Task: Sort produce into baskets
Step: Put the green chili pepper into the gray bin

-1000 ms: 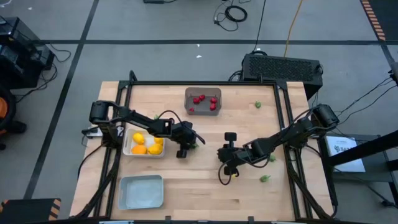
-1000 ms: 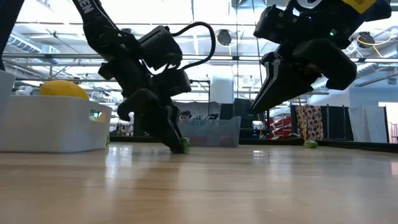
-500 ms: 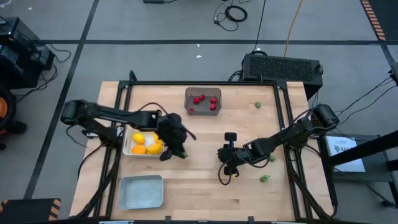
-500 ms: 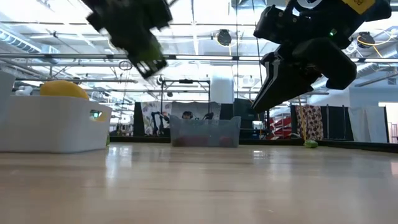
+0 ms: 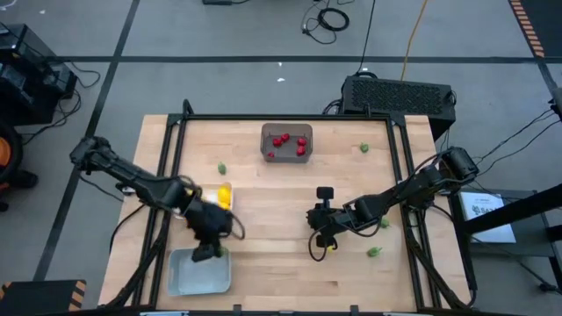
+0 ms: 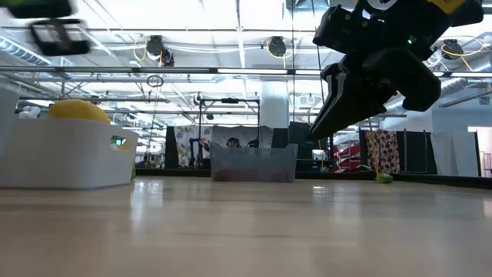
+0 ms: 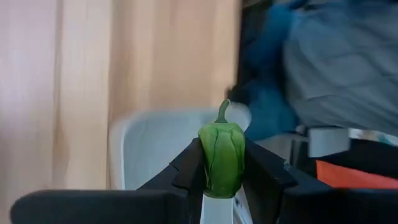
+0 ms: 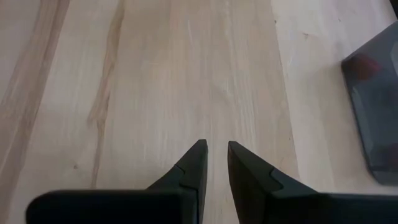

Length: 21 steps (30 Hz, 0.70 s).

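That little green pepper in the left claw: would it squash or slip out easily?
The green pepper keeps its shape between the left gripper's fingers, so it is probably fairly stiff. Its glossy, rounded skin might slip. Small as it is, it seems light.

Two dark jointed arms [image 5: 132, 175], black cables, tapered pincer fingers [image 8: 189, 171].

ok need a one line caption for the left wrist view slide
Left tool shut on a green pepper, held upright above the light grey-blue tray on the wooden table.
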Each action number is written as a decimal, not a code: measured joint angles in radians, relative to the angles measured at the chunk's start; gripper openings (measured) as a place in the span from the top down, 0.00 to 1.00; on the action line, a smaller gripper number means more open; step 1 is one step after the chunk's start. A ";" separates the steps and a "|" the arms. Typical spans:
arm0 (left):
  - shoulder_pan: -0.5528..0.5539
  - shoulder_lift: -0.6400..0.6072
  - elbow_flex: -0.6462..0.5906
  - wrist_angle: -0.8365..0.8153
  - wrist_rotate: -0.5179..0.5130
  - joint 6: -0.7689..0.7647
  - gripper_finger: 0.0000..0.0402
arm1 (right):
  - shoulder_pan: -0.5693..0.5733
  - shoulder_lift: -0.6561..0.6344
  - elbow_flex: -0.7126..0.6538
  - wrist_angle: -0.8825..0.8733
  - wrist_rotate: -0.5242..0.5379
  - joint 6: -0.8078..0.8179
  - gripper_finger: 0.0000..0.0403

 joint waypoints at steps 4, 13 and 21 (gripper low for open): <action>-0.111 0.000 0.000 -0.089 -0.094 -0.222 0.76 | 0.000 0.000 0.000 0.001 0.000 -0.014 0.87; -0.271 0.000 -0.002 -0.097 -0.189 -0.439 0.76 | 0.000 0.000 0.000 0.003 0.000 -0.020 0.87; -0.288 0.000 -0.002 -0.160 -0.224 -0.433 0.73 | 0.000 0.000 0.000 0.004 0.000 -0.020 0.87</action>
